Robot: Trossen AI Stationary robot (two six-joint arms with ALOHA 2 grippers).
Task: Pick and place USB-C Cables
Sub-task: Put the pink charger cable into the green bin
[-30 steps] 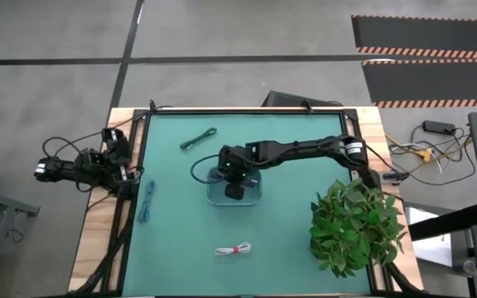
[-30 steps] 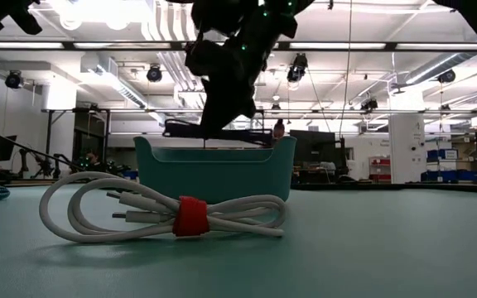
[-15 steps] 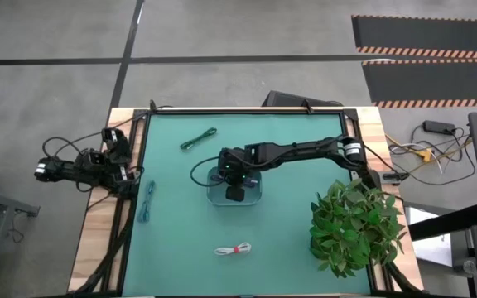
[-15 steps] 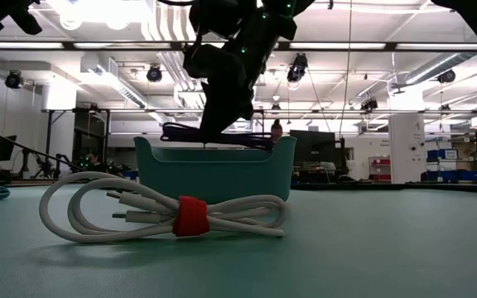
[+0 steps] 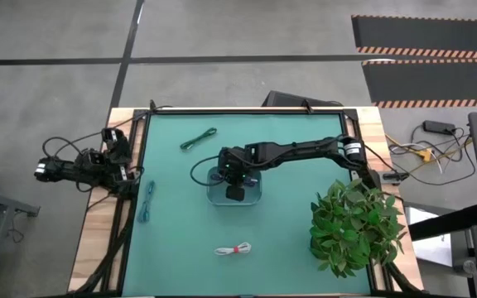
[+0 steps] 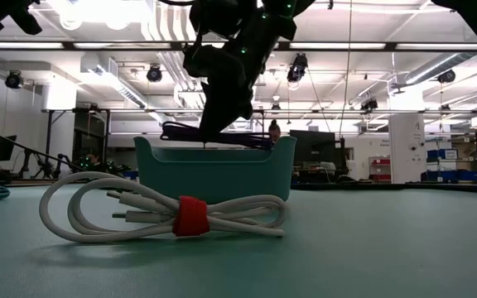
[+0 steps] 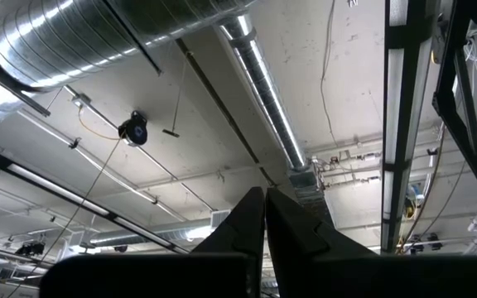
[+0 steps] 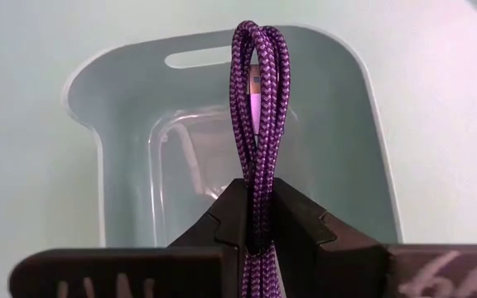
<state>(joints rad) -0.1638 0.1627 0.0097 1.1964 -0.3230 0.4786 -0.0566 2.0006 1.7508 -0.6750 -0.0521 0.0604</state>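
Clamped on a purple braided cable bundle [image 8: 259, 116], the right gripper [image 5: 234, 184] hangs over the pale tray [image 5: 253, 197] near the middle of the desk [image 5: 305, 223]. Its 2 fingers [image 8: 305, 232] press together on the bundle's lower part, and the loops stand up between them, directly over the tray's open inside. From table height the purple bundle [image 6: 214, 132] lies level just above the tray's rim [image 6: 214, 153], not resting inside it.

3 other cable bundles lie on the desk. A green cable [image 5: 198, 139] sits slanted toward the far left corner, well apart from the tray. A teal cable [image 5: 147, 201] lies along the left edge, stretched lengthwise. A white cable with a red tie [image 5: 233, 249] rests near the front edge, in front of the tray and apart from it; in the low view it fills the foreground [image 6: 164, 217], its red tie about midway along the loops.

Off the desk's left edge, the left gripper [image 7: 263, 236] waits with its 2 fingers pressed together on nothing, pointing up at the ceiling. A potted plant [image 5: 356, 225] stands at the front right corner.
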